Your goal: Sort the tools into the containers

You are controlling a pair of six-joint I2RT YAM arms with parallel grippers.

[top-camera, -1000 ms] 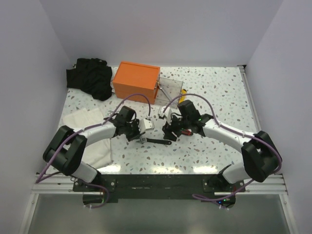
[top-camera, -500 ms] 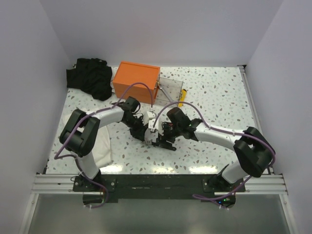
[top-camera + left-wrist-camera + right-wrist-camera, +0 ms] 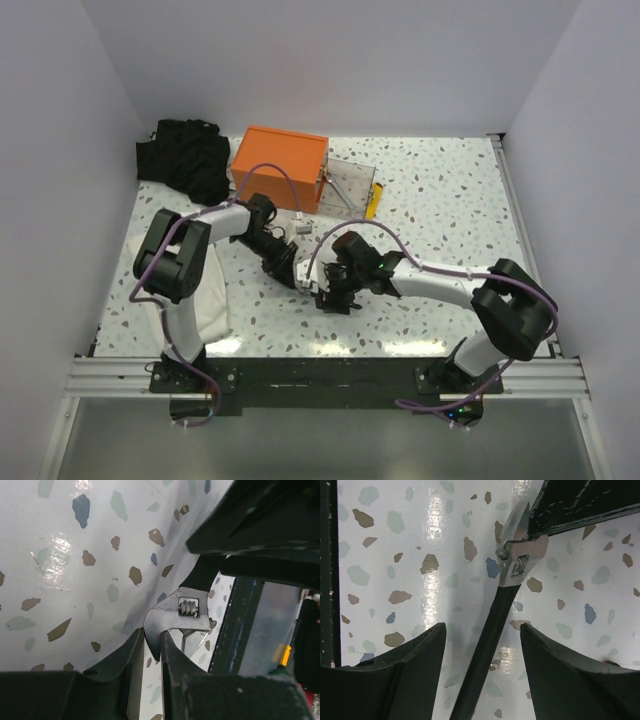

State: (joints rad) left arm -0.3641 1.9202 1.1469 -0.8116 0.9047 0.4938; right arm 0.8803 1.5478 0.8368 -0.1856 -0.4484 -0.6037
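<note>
Both grippers meet at the dark-handled tool (image 3: 495,620).
The tool is held just above the speckled table (image 3: 450,190), near the middle and toward the near edge. The left gripper (image 3: 152,647) pinches its silver head. The right gripper (image 3: 482,627) is spread wide, with one finger on each side of the dark handle, not touching it. Farther back stands the orange box (image 3: 280,165), with a clear tray (image 3: 350,185) just to its right.
</note>
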